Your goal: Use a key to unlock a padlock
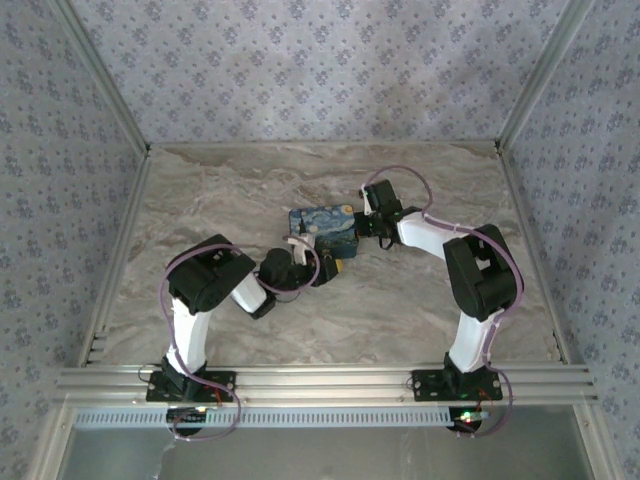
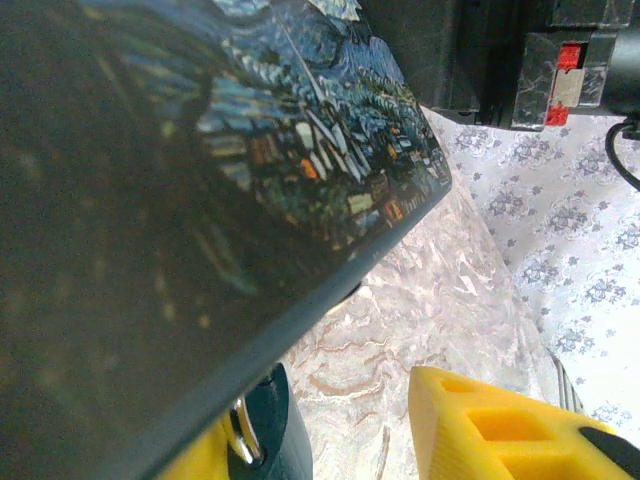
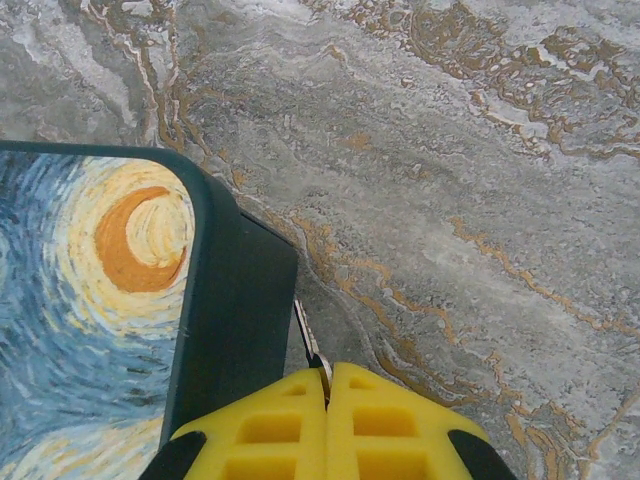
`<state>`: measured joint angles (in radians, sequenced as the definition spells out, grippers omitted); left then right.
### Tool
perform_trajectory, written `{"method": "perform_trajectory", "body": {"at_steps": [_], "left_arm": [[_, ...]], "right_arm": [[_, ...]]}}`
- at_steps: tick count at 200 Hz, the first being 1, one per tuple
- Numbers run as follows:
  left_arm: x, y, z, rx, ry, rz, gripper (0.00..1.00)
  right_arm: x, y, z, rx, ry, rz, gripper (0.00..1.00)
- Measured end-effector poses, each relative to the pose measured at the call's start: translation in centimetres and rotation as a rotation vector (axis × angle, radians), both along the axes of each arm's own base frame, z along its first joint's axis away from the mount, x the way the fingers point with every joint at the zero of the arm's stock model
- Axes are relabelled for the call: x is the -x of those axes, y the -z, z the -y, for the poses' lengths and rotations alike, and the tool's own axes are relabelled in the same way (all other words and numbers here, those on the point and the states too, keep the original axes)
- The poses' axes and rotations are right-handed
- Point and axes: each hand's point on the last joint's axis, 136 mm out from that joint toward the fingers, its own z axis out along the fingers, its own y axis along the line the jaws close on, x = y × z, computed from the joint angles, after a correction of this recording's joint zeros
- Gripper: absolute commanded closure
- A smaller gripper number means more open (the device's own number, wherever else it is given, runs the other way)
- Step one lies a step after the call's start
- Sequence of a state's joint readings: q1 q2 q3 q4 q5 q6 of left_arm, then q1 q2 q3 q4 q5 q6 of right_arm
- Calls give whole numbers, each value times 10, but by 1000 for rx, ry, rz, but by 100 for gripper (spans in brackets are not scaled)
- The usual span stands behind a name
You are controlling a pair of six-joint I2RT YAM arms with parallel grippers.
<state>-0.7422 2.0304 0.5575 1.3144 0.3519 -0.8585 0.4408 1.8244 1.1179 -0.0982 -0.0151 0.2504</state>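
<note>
The padlock (image 2: 272, 432) is a small dark bluish body with a silver shackle (image 2: 243, 436), tucked under the edge of the starry-night box (image 2: 230, 170). My left gripper (image 2: 330, 420) is open. One yellow finger (image 2: 195, 462) sits beside the padlock and the other finger (image 2: 500, 430) stands well apart from it. My right gripper (image 3: 327, 375) is shut on the key (image 3: 306, 336). Its thin blade points forward along the dark side wall of the box (image 3: 235, 300). From above, the left gripper (image 1: 325, 266) is at the box's near side and the right gripper (image 1: 367, 228) at its right end.
The box (image 1: 322, 228) lies mid-table on the marble top (image 1: 420, 180). Patterned walls enclose the back and both sides. An aluminium rail (image 1: 320, 380) runs along the near edge by the arm bases. Part of the right arm (image 2: 520, 60) looms beyond the box.
</note>
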Motion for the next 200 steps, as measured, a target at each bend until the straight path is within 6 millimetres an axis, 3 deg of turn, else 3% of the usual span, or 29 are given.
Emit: {"method": "perform_trajectory", "body": {"at_steps": [47,119,200], "left_arm": [[2,1,-7,-2,-9,9,64],[-5,1,-7,-16,-18,-26,55],[-10,4,-7,-44,-22,-33,77]], "right_arm": [[0,0,0,0,0,0,100],[0,0,0,0,0,0,100],[0,1,0,-2,0,4,100]]}}
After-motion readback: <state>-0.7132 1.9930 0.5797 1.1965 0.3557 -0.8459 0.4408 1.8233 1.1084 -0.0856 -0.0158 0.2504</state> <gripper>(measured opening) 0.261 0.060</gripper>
